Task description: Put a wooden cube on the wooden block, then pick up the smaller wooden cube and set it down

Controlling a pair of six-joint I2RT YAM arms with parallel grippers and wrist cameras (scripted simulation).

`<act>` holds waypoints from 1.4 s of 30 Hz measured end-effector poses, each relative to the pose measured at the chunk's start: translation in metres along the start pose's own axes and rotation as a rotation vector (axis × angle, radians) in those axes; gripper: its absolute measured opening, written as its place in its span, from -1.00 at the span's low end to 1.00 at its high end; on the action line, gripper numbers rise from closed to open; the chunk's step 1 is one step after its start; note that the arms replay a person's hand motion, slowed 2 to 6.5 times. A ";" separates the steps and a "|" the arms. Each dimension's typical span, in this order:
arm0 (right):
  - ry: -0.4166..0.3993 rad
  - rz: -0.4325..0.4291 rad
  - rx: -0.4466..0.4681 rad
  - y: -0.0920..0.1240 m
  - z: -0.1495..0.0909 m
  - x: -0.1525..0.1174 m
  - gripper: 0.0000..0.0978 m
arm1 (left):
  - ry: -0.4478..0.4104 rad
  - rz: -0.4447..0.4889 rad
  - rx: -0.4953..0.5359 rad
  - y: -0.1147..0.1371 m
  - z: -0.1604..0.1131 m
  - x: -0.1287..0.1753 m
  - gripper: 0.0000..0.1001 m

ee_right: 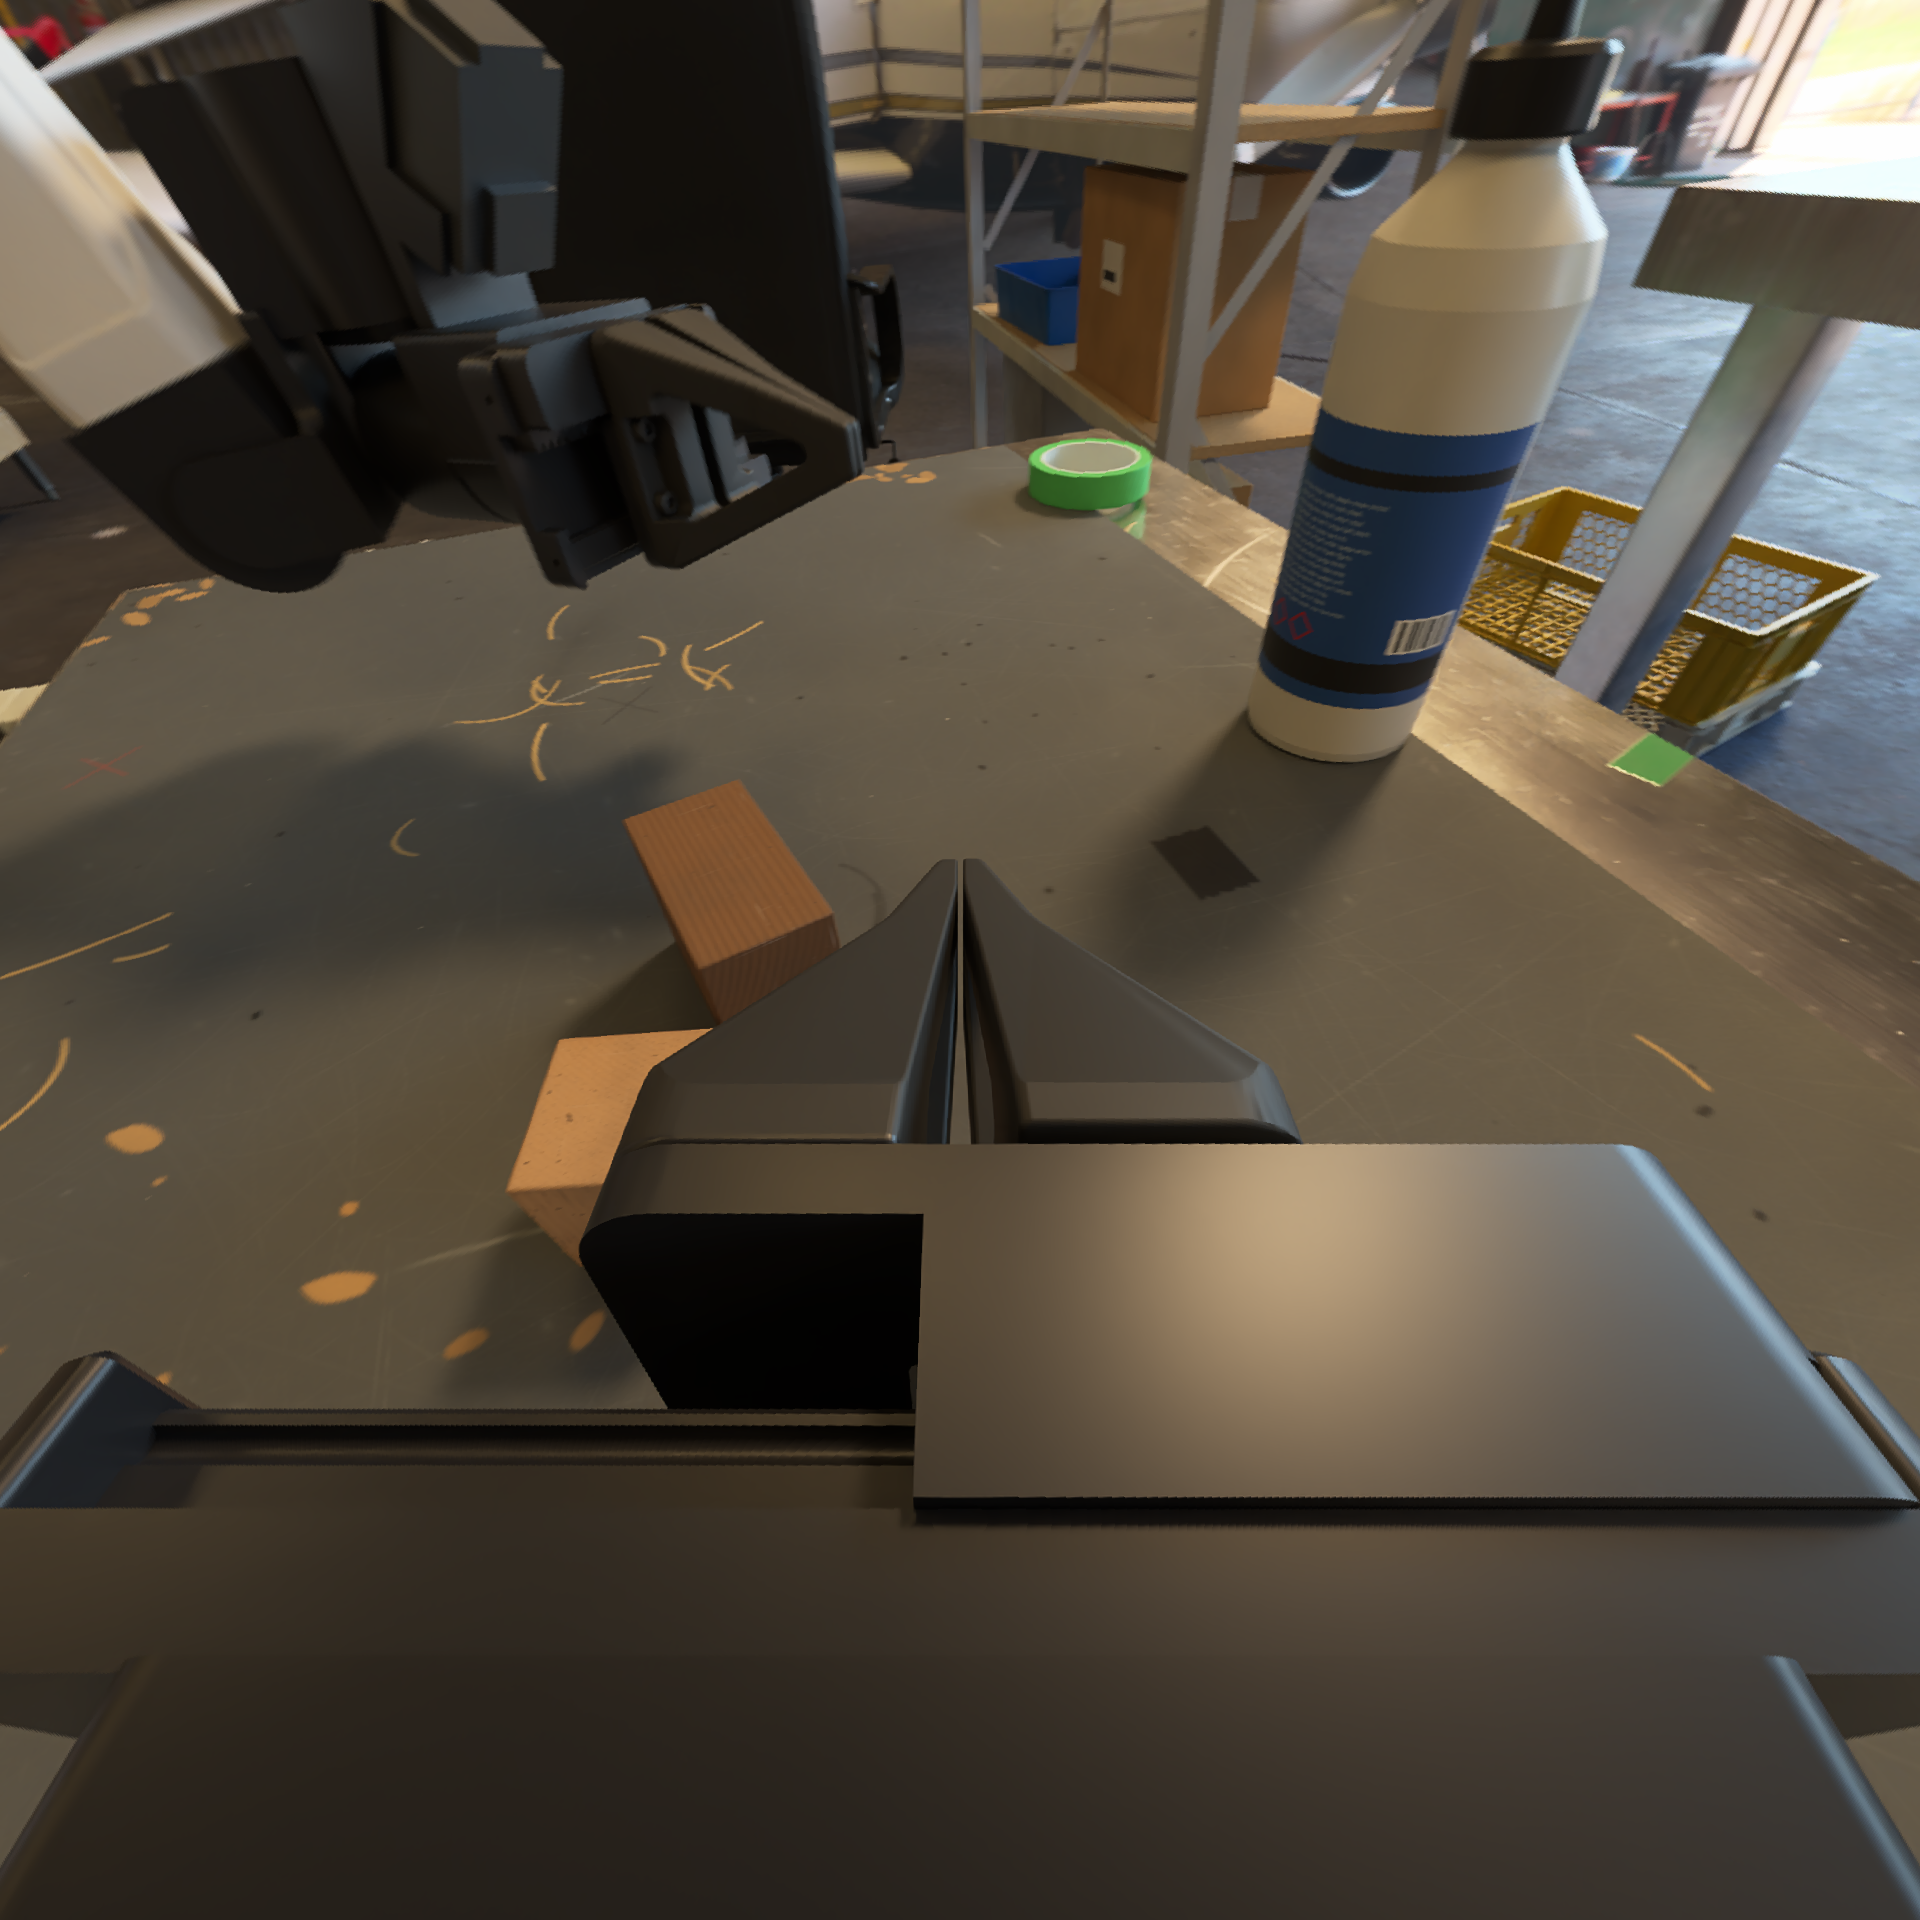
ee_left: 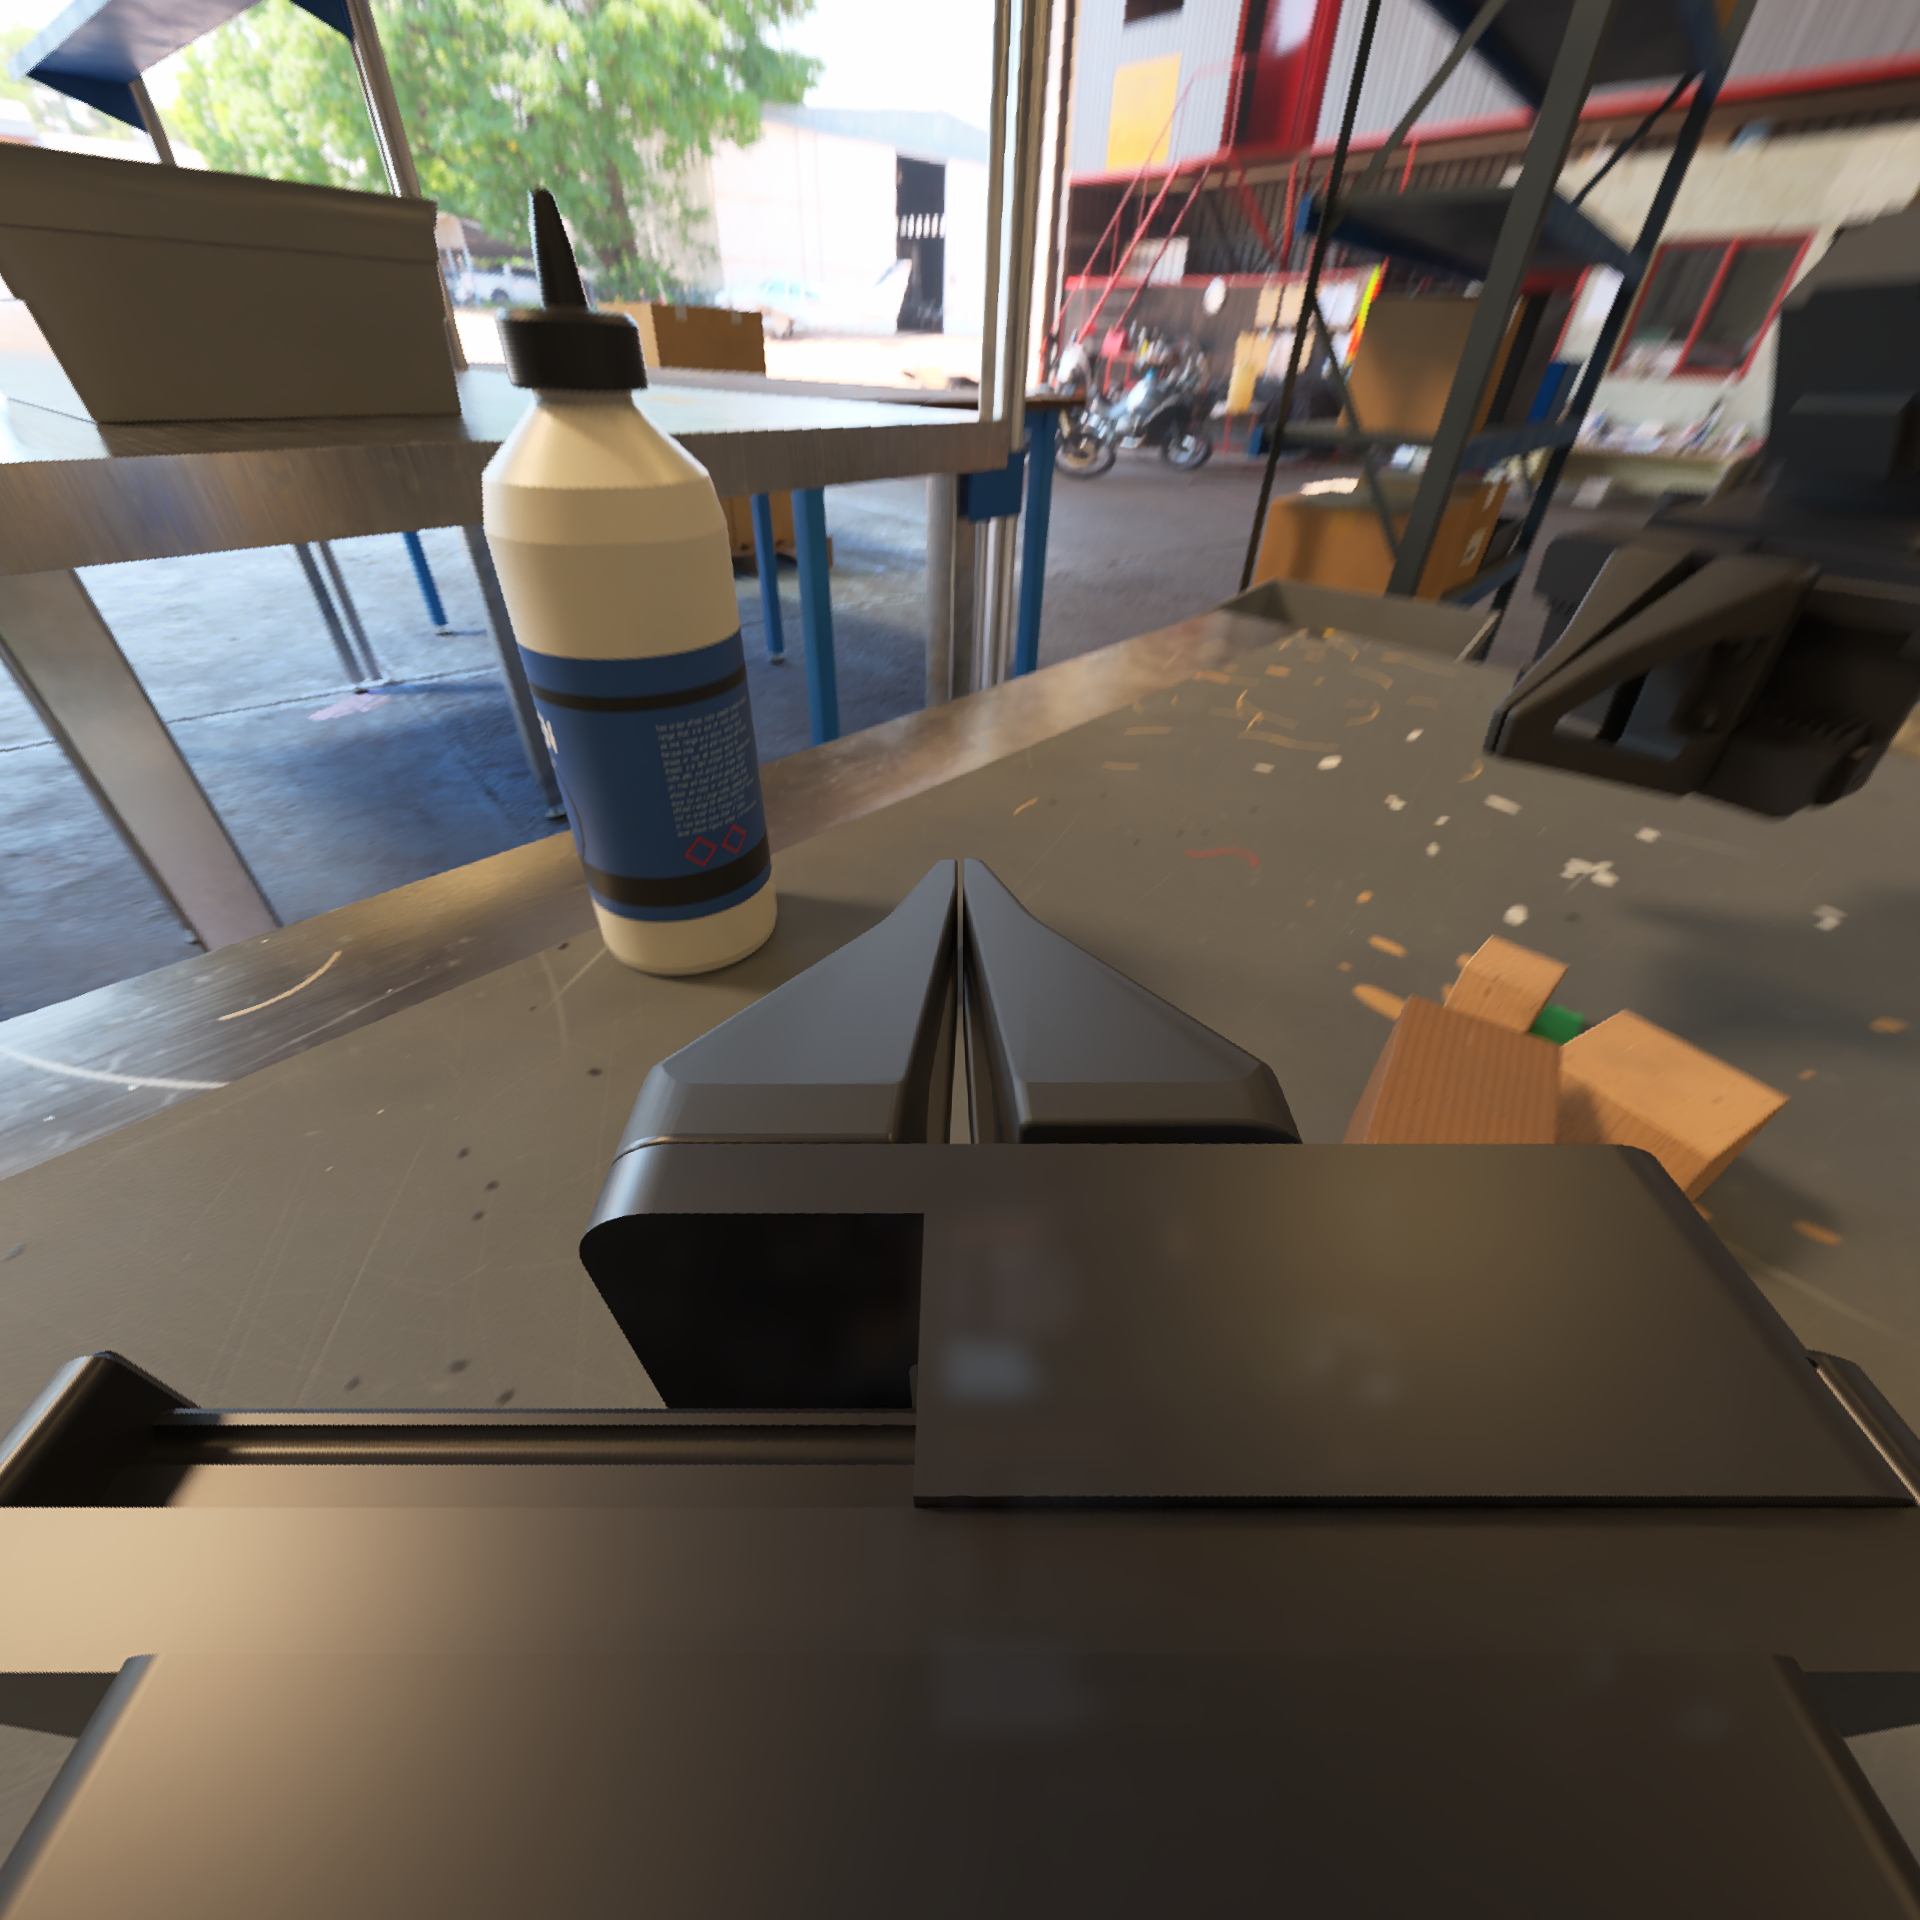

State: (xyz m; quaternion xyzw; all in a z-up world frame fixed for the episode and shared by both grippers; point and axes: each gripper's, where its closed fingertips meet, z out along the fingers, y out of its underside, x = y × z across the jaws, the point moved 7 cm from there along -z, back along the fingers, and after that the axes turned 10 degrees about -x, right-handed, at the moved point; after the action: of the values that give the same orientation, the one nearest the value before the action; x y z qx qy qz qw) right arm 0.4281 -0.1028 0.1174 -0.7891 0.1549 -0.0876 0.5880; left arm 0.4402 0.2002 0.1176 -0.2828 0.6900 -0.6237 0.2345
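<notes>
While the left gripper (ee_left: 961, 883) is hanging over the grey table (ee_left: 312, 1226) with its fingers pressed together and nothing between them, a glue bottle (ee_left: 623, 644) is standing just beyond on the left. Off to the right, three wooden pieces are lying clustered — a cube (ee_left: 1455, 1081), a block (ee_left: 1662, 1091) beside it, a smaller cube (ee_left: 1507, 977) behind, with something green (ee_left: 1555, 1023) showing between them.

From the right wrist, the right gripper (ee_right: 961, 883) is likewise closed and empty. A brown block (ee_right: 727, 894) is lying just left of its fingers, a paler cube (ee_right: 582, 1132) nearer — both on the table (ee_right: 1351, 987). The bottle (ee_right: 1434, 416) is standing far right, green tape (ee_right: 1089, 473) beyond.
</notes>
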 end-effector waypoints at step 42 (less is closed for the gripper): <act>0.174 0.179 -0.058 0.011 0.006 0.026 -0.98 | -0.045 0.791 -0.470 0.022 0.033 0.100 -0.98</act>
State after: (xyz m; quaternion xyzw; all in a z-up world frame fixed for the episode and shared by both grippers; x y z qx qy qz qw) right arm 0.4530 -0.1092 0.1042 -0.7780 0.2777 -0.0983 0.5549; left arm 0.3878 0.1091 0.0947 -0.0565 0.8623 -0.3067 0.3989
